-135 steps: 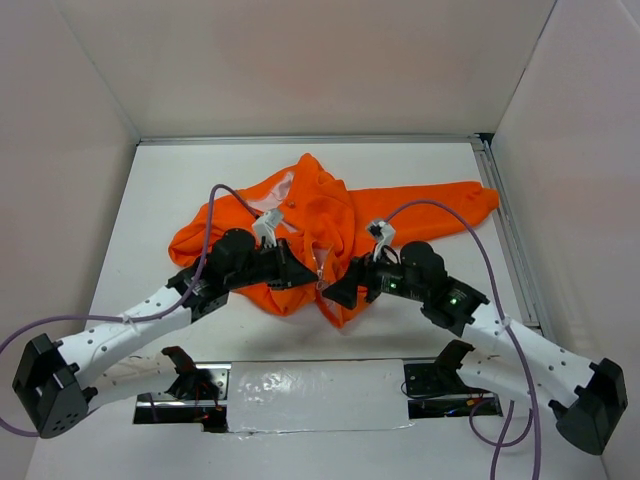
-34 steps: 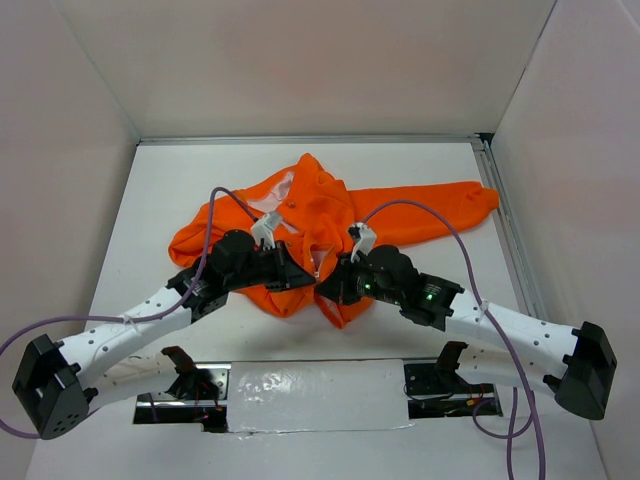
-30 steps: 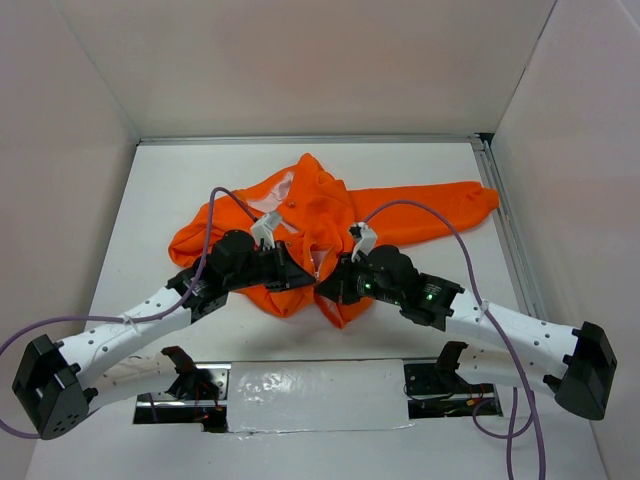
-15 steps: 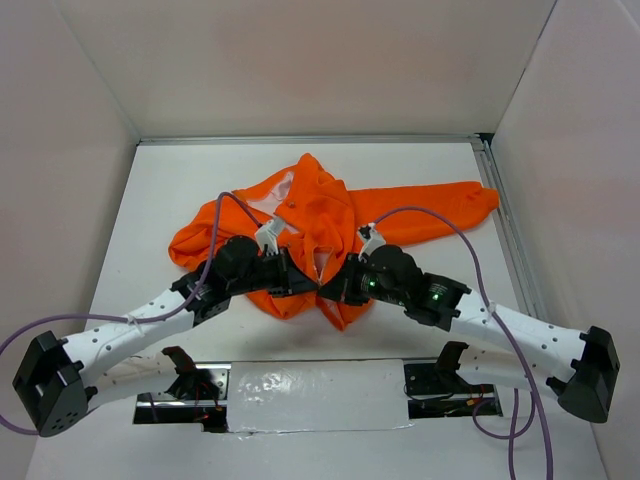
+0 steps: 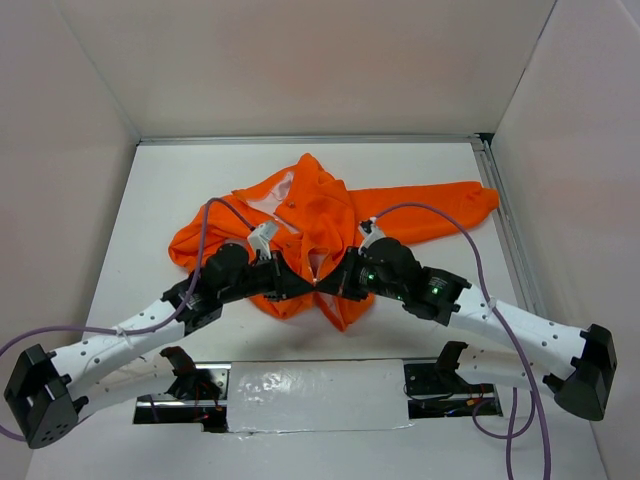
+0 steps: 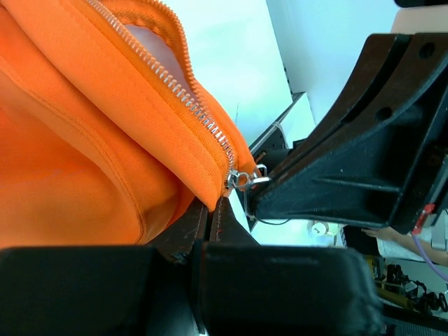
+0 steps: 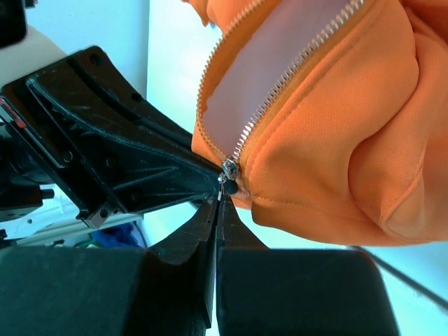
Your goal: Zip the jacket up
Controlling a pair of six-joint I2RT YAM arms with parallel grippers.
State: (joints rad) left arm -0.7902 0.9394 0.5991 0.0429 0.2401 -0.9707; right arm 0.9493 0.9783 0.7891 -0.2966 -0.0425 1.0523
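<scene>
Jacket (image 5: 320,210) lies crumpled mid-frame in the top view on the white table (image 5: 150,200), one sleeve (image 5: 440,205) thrown out to the upper right. The front is open w/ pale lining (image 7: 266,70) showing btwn the two tooth rows. It's soft, light, floppy fabric w/ no stiffness of its own, so I reckon it'll bunch & ride along w/ any tug unless smth anchors it. Nothing fragile, but the zipper (image 6: 178,94) teeth are small metal & the slider (image 7: 228,168) could jam if cloth folds in. Both my grippers meet at the bottom edge, lower centre of the jacket. Left gripper (image 5: 303,289) is closed, pinching the hem (image 6: 206,196) corner right beside the zipper's low end, per the left wrist view. Right gripper (image 5: 330,286) is closed too, tips on the little pull (image 6: 256,179) hanging off the slider. It looks like a proper pinch, tho the tab is tiny. Best holds, I think, are exactly these two: hem as anchor, pull as handle, w/ the teeth drawn taut & straight btwn them before any slide up the front.
</scene>
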